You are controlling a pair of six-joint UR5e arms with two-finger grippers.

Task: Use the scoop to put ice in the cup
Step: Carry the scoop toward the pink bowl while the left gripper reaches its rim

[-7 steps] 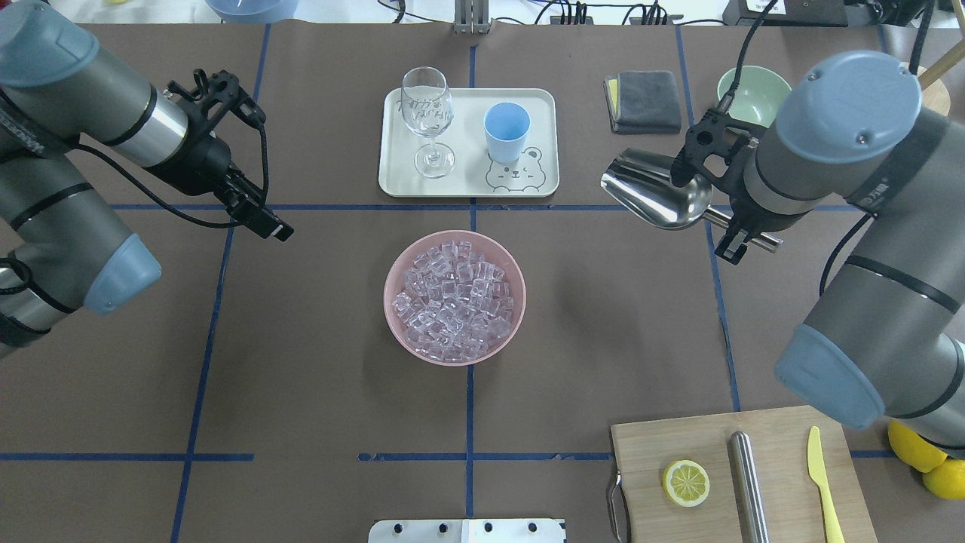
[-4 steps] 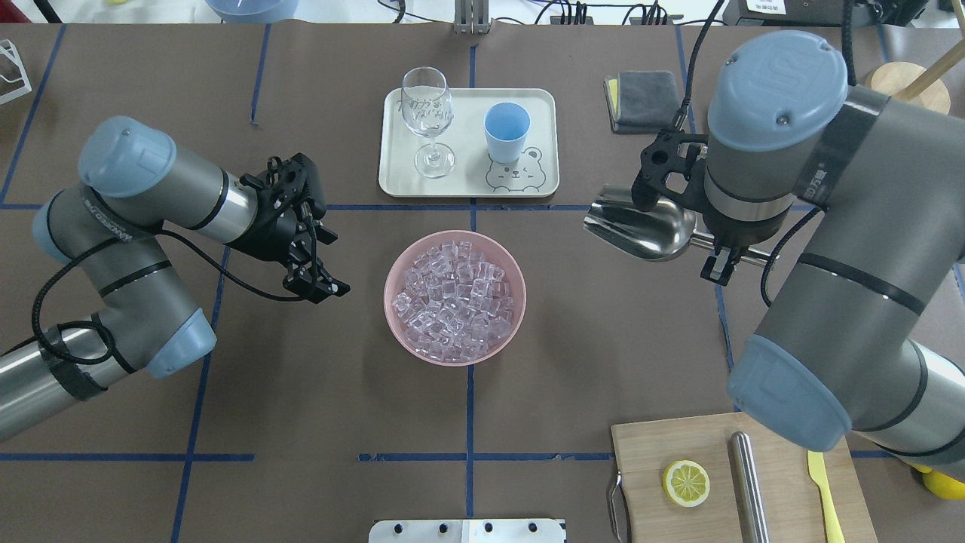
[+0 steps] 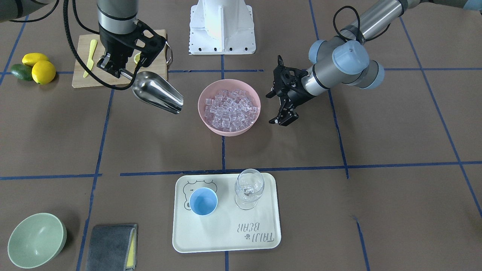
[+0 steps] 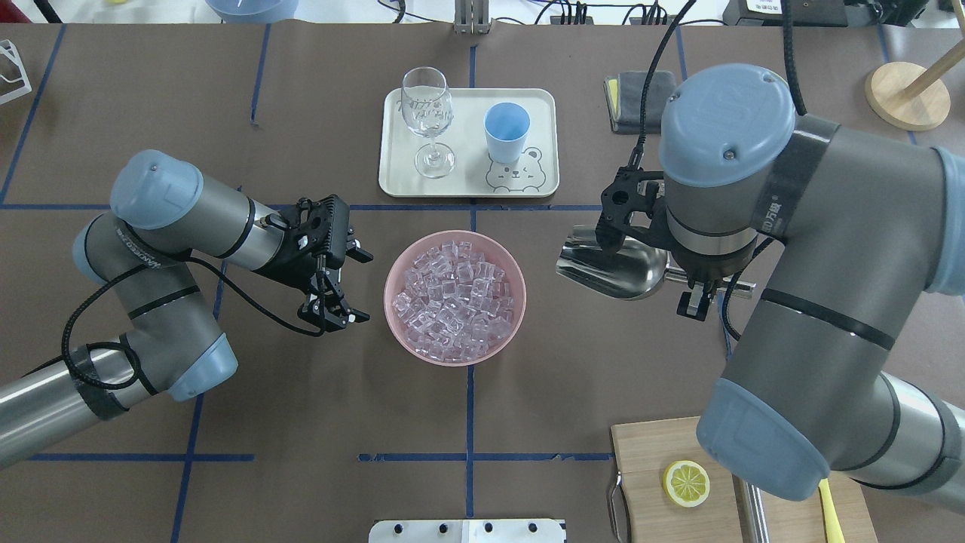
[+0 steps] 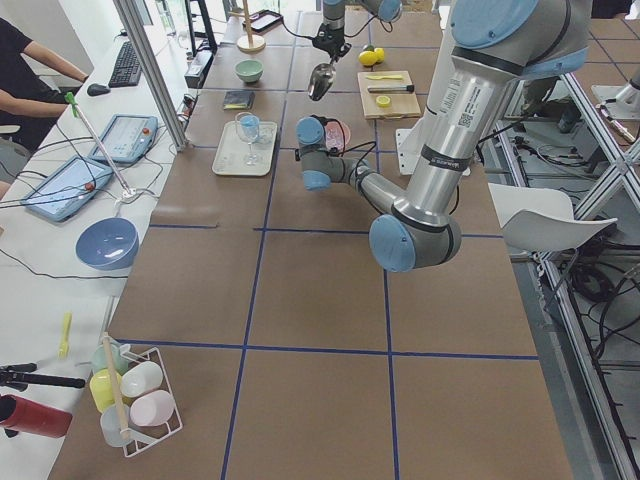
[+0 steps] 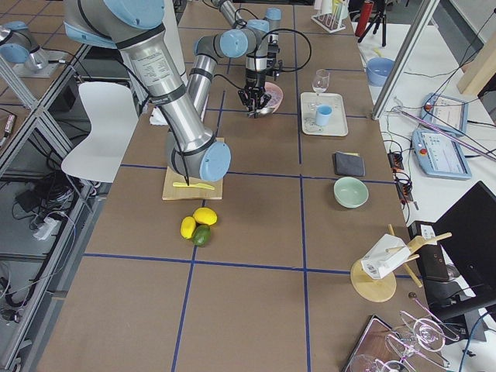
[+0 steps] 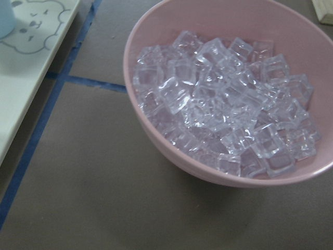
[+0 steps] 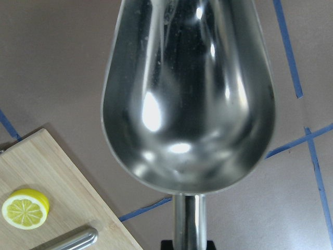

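Clamped on the thin rod handle, my right end effector (image 4: pixel 695 292) carries the scoop (image 4: pixel 612 265) above the worktop (image 4: pixel 301 422). The scoop's open mouth faces the pink bowl (image 4: pixel 388 298) and sits near its rim. My right wrist view shows the trough is bare. My left end effector (image 4: pixel 360 286) hangs spread wide, holding nothing, just beside the bowl's opposite side.

The step in hand, I judge, is loading the scoop. To do it well I'd tip the mouth down and enter over the near rim. I'd push low into the heap rather than skim it, then level the trough before lifting so no cubes slide out. The cubes look glossy and loose, so they may skate aside, and my left end effector could steady the bowl if it shifts.

The bowl holds the ice (image 4: pixel 454 300) — heaped nearly to the rim. The cup (image 4: pixel 507 128) stands upright and empty on the tray (image 4: pixel 546 105), well beyond the bowl. Beside it stands the wine glass (image 4: pixel 427 111), which also looks empty.
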